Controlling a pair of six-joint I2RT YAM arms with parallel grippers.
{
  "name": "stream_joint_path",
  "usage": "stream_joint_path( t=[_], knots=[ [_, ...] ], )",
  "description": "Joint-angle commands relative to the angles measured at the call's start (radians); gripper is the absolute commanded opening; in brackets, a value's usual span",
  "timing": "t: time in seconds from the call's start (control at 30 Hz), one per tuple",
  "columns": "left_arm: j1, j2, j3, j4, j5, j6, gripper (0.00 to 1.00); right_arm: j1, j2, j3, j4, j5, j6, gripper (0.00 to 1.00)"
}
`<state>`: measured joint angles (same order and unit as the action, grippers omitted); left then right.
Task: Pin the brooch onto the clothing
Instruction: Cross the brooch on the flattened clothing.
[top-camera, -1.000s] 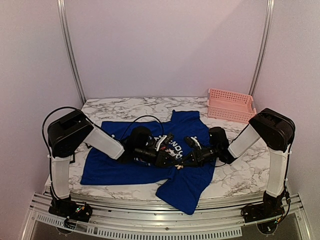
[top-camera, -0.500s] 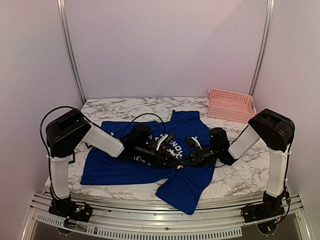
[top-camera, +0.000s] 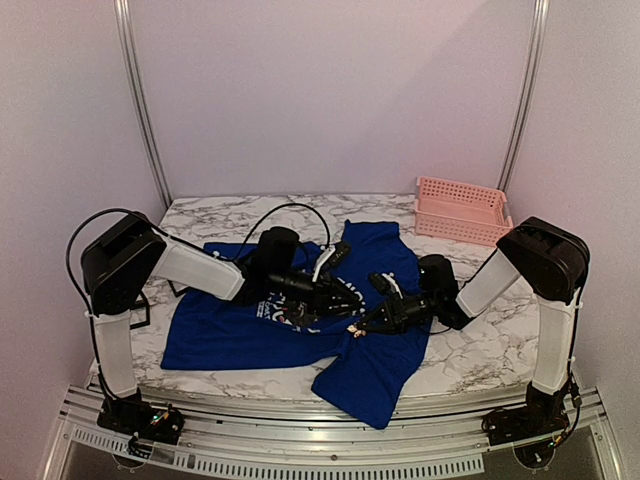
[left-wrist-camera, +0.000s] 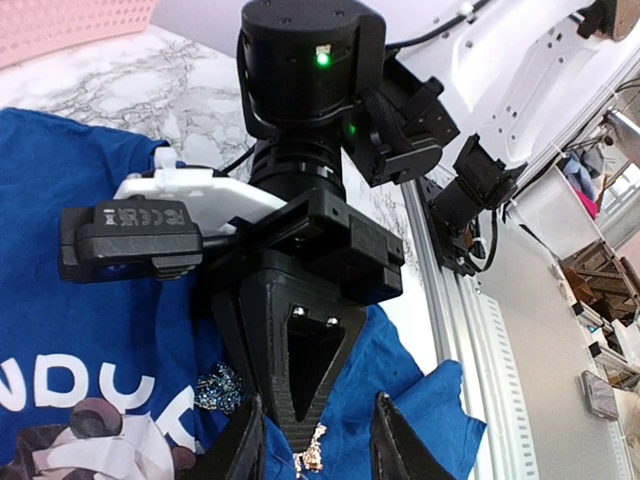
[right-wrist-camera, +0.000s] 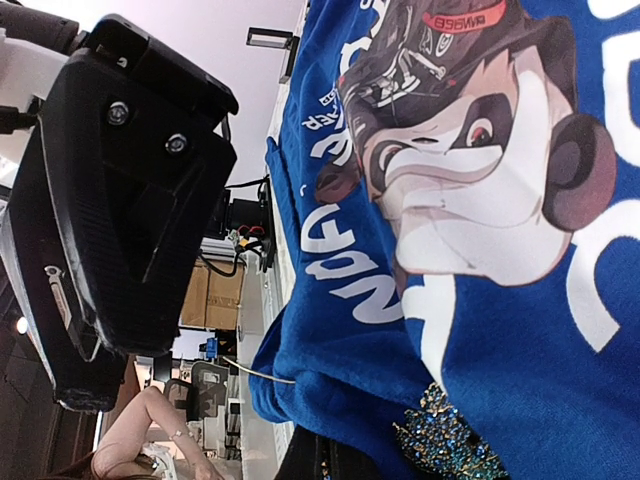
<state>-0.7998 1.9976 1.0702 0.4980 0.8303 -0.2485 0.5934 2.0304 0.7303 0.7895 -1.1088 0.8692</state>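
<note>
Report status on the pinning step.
Left gripper open, over the print. Right gripper shut on brooch, tip at the T-shirt. Grippers crowd each other; pink basket far off.

Blue tee (top-camera: 215, 338) w/ white lettering (right-wrist-camera: 345, 268), pink basket (top-camera: 461, 210).

Glittery brooch (right-wrist-camera: 447, 446) against blue T-shirt (top-camera: 222, 340)

Robot lab / test cell, not a home. Two silver aluminium upright posts (top-camera: 140, 100) at 11 & 1 o'clock frame plain pale-lilac wall panels (top-camera: 330, 90). A slotted aluminium rail (top-camera: 250, 413) runs along 6 o'clock, carrying the black arm bases (top-camera: 140, 422). White-and-grey marble-pattern tabletop (top-camera: 250, 212) (a bench, not furniture). Left wrist view: cluttered bins & racks (left-wrist-camera: 585, 200) past the table edge. Right wrist view: brown cardboard boxes (right-wrist-camera: 200, 295) in bkgd.
</note>
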Motion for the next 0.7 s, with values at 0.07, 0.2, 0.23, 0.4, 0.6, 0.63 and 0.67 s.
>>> stream_joint_path(
  t=[0.07, 0.2, 0.23, 0.4, 0.6, 0.63, 0.67],
  knots=[
    [0.017, 0.014, 0.035, -0.109, -0.060, 0.088, 0.24, -0.001, 0.028, 0.001, -0.052, 0.044, -0.033, 0.00],
    [0.016, 0.035, 0.045, -0.176, -0.104, 0.118, 0.20, 0.000, 0.025, 0.001, -0.053, 0.046, -0.033, 0.00],
    [0.016, 0.038, 0.046, -0.188, -0.104, 0.125, 0.19, -0.001, 0.025, 0.001, -0.054, 0.047, -0.035, 0.00],
    [0.006, 0.045, 0.042, -0.246, -0.093, 0.167, 0.17, -0.001, 0.020, 0.001, -0.054, 0.044, -0.035, 0.00],
    [-0.010, 0.028, 0.014, -0.253, -0.076, 0.165, 0.18, -0.001, 0.019, -0.003, -0.057, 0.044, -0.041, 0.00],
    [-0.011, 0.029, 0.013, -0.248, -0.076, 0.161, 0.18, -0.001, 0.018, -0.003, -0.056, 0.043, -0.041, 0.00],
    [-0.013, 0.029, 0.013, -0.240, -0.076, 0.154, 0.18, -0.002, 0.018, -0.003, -0.056, 0.043, -0.041, 0.00]
  ],
)
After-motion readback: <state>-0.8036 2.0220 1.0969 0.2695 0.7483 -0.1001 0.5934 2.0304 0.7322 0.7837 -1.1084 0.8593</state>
